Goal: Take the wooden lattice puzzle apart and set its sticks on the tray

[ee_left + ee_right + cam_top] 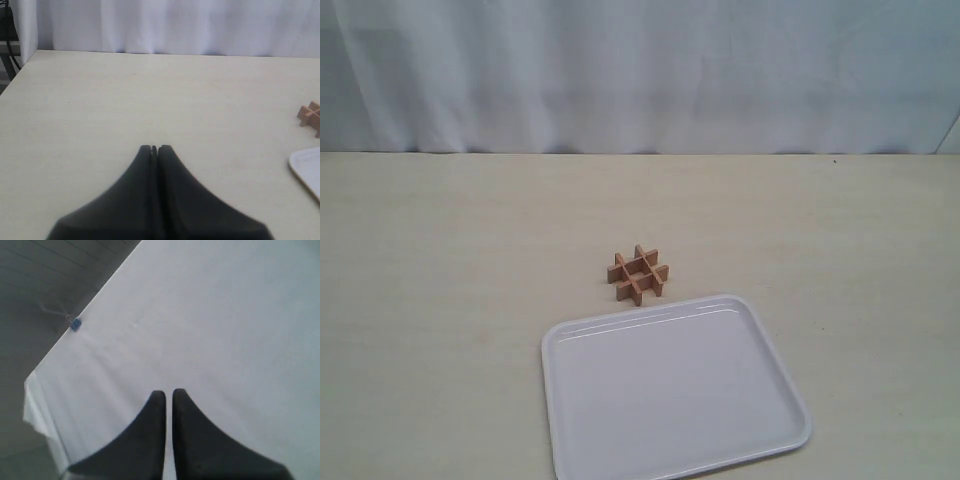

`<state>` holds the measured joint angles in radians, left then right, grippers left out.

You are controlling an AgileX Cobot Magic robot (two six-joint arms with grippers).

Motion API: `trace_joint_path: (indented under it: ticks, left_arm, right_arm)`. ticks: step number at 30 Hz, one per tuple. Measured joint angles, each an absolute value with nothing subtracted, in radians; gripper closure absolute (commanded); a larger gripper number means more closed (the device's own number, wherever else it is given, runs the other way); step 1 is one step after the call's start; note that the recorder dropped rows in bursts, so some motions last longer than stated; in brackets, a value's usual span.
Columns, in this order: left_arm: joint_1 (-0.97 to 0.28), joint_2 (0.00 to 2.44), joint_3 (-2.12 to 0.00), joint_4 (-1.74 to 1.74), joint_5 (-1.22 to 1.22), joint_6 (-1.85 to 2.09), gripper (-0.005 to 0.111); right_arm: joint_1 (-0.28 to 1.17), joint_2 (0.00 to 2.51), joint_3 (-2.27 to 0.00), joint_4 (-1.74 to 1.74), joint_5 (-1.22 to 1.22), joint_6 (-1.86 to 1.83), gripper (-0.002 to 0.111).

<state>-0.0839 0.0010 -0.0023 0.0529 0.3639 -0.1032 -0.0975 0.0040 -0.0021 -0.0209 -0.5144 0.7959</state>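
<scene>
The wooden lattice puzzle (639, 274) stands assembled on the table, its four reddish-brown sticks interlocked in a hash shape, just behind the far rim of the white tray (620, 420). The tray holds nothing. Neither arm shows in the exterior view. In the left wrist view my left gripper (154, 148) is shut and empty above bare table, with part of the puzzle (310, 115) and a corner of the tray (307, 170) far off at the frame's edge. My right gripper (164, 393) is shut with a hairline gap, nothing between the fingers, pointing up at the pale curtain.
A pale curtain (640, 70) hangs behind the table's far edge. In the right wrist view a blue clip (75, 324) holds the curtain at its edge, with grey ceiling beyond.
</scene>
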Motion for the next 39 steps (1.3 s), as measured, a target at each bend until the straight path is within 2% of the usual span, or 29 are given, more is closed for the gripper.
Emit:
trace_joint_path:
  ticks: [1, 4, 15, 24, 27, 33, 39]
  left_arm:
    - [-0.084, 0.001, -0.002, 0.053, 0.364, -0.103, 0.107]
    - [-0.084, 0.001, -0.002, 0.053, 0.364, -0.103, 0.107]
    - [-0.084, 0.001, -0.002, 0.053, 0.364, -0.103, 0.107]
    - [-0.084, 0.001, -0.002, 0.053, 0.364, -0.103, 0.107]
    - [-0.084, 0.001, -0.002, 0.053, 0.364, -0.103, 0.107]
    - [-0.084, 0.001, -0.002, 0.053, 0.364, -0.103, 0.107]
    - [-0.084, 0.001, -0.002, 0.053, 0.364, -0.103, 0.107]
  right_arm:
    - [-0.098, 0.004, -0.002, -0.195, -0.498, 0.925, 0.104]
    - [-0.098, 0.004, -0.002, -0.365, -0.489, 1.048, 0.104]
    - [-0.098, 0.021, -0.050, -0.274, -0.469, 0.950, 0.104]
    - [-0.099, 0.455, -0.293, -0.286, -0.437, 0.830, 0.104]
    - [-0.099, 0.648, -0.406, -0.424, -0.327, 0.809, 0.104]
    - [-0.099, 0.954, -0.608, -0.640, 0.097, 0.795, 0.104]
    - [-0.099, 1.180, -0.716, -0.417, 0.328, 0.495, 0.104]
